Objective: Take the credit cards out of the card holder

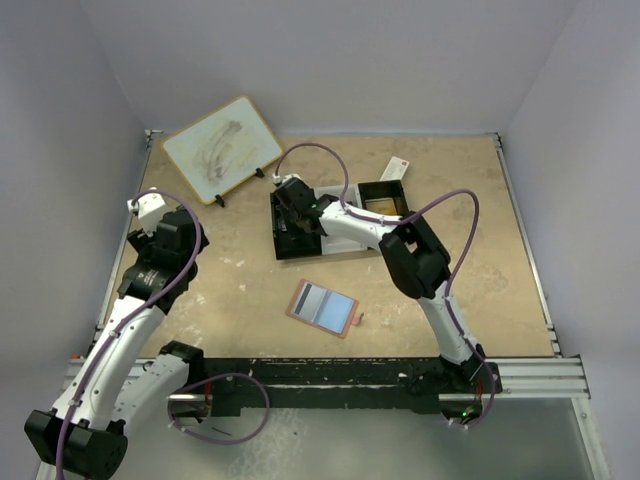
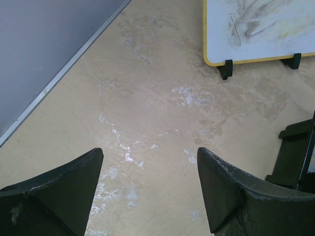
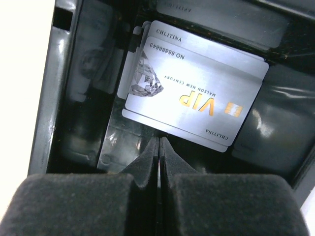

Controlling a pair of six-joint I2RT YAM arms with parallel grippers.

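Scuffed beige tabletop (image 1: 470, 290) boxed in by pale grey walls, and your right gripper (image 3: 159, 141) is stretched out to the far middle, down inside the left compartment of the black tray (image 1: 300, 248). Its fingers are pressed flat together with nothing between them, tips just at the near edge of the credit cards (image 3: 197, 96). Those cards are silvery, with VIP in gold lettering, and they lie stacked and slightly fanned on the tray floor; at least two edges show. The card holder (image 1: 322, 307) lies spread open on the table on the near side, between the two arms and well apart from the tray. Its bluish glossy pockets face up with a salmon border round them, and the strap pokes out on its right. Over on the left, your left gripper (image 2: 150, 160) hangs with its fingers spread wide over bare tabletop, gripping nothing. Beyond it a yellow-framed whiteboard (image 2: 261, 24) stands propped on black feet at the far left. A white packet with a red end (image 1: 395, 169) lies just beyond the tray's far right corner.
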